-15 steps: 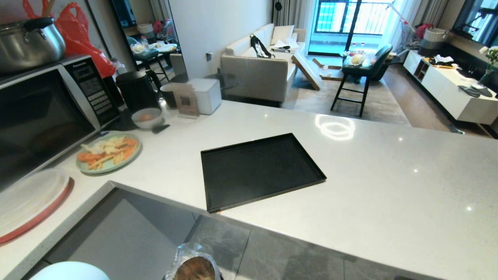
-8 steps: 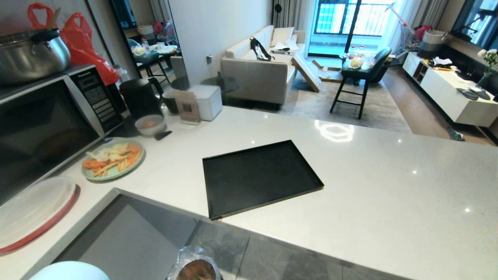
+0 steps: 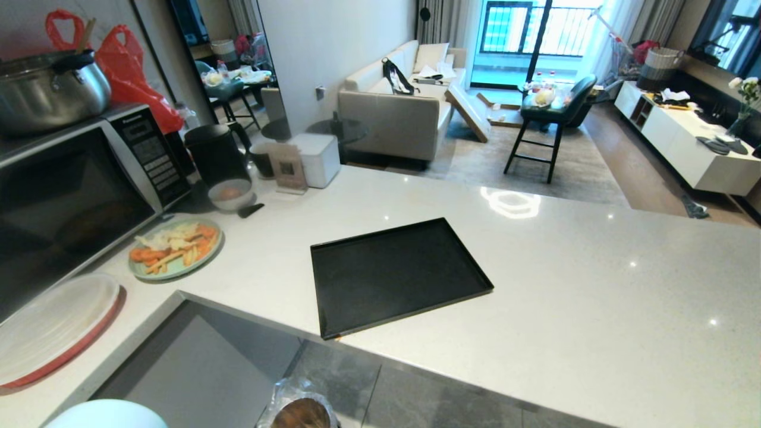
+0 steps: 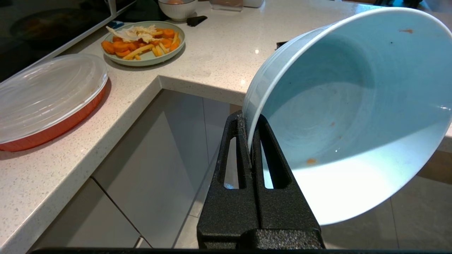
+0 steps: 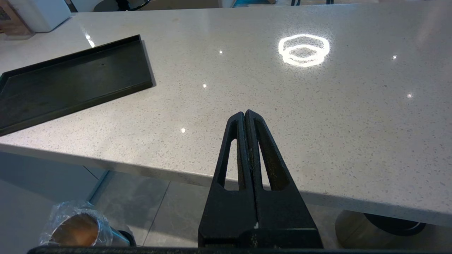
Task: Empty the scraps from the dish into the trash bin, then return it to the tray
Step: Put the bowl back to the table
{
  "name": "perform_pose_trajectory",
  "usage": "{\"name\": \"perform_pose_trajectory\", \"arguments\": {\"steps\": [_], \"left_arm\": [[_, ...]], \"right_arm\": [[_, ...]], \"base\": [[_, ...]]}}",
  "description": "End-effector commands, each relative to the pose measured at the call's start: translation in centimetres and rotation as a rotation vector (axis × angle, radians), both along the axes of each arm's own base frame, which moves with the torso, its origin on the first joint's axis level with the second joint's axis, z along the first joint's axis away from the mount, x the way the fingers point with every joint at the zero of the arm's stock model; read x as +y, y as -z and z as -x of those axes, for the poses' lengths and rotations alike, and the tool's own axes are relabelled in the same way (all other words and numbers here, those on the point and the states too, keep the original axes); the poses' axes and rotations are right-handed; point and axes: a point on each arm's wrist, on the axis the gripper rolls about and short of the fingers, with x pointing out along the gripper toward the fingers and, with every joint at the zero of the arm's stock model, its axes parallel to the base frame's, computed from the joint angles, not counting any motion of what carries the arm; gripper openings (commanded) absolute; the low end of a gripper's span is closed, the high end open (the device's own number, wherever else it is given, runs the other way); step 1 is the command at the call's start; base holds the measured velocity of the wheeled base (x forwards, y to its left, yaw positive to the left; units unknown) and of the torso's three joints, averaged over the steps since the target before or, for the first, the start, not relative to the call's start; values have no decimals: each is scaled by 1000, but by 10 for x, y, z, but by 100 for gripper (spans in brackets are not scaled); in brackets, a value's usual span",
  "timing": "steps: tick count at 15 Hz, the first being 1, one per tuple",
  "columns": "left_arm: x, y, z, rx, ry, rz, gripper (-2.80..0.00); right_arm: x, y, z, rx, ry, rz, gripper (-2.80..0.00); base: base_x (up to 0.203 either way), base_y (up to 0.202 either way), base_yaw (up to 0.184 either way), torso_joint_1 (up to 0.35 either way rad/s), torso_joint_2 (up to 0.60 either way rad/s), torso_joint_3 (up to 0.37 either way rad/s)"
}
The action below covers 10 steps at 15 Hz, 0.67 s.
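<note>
Dish [image 4: 349,116] in left tool [image 4: 251,141]

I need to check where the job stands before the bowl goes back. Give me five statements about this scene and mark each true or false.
1. The left pincer is shut on the rim of the dish. True.
2. The dish is full of scraps. False: only a few small orange specks cling to its inside.
3. The tray already holds the dish. False: the tray lies bare on the counter, and the dish is held off the counter's edge.
4. The right pincer is shut and holds nothing. True.
5. The trash bin stands on the counter beside the tray. False: it stands on the floor below the counter's edge.
</note>
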Motion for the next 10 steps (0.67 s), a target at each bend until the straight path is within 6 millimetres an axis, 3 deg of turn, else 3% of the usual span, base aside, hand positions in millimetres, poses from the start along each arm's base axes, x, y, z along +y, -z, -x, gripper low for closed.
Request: {"name": "perform_pose_trajectory", "arguments": {"steps": [1, 8, 10], "left_arm": [[0, 0, 0, 1, 0, 1, -280], [0, 0, 0, 1, 0, 1, -280], [0, 0, 0, 1, 0, 1, -280]], "right_arm": [[0, 0, 0, -1, 0, -1, -280], [0, 0, 0, 0, 0, -1, -280], [0, 0, 0, -2, 0, -1, -280]], "base": [[0, 0, 0, 0, 0, 0], [0, 0, 0, 0, 0, 0], [-3, 8, -127, 7, 1, 4]]}}
